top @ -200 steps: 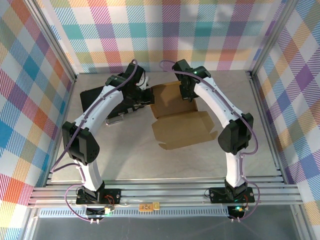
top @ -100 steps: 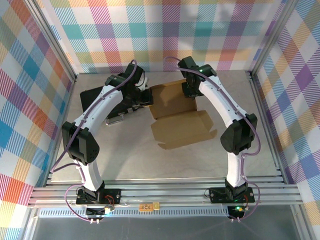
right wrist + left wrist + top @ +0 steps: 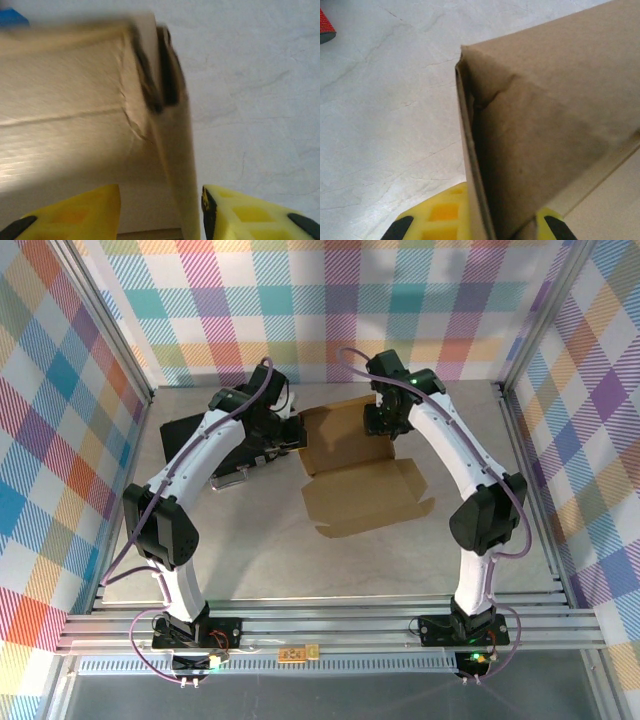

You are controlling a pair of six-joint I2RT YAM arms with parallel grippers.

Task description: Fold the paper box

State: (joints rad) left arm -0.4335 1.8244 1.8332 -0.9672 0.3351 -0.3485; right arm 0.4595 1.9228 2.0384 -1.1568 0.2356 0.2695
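A: Where's the paper box point(image 3: 355, 465)?
B: Far middle of the table point(image 3: 250, 550), between the two grippers, just right of the black case point(image 3: 185, 435). The lid panel lies flat toward the arms. The tray end is on the far side with its side walls up.
A: And the left gripper point(image 3: 475, 227)?
B: Clamped on the box's left wall near a corner, pads point(image 3: 442, 215) on either side of the doubled cardboard. Reads as an anchor: it holds that wall upright and stops the box sliding.
A: What about the right gripper point(image 3: 161, 210)?
B: Jaws apart, astride the right wall. There's a gap between one finger point(image 3: 80, 207) and the cardboard, so no grip. The view is blurred, so I can't tell if the other pad touches.
A: Why there?
B: My guess is it's lined up to pinch or press the folded-over wall. Walls are up and the lid isn't closed, so roughly mid-task.
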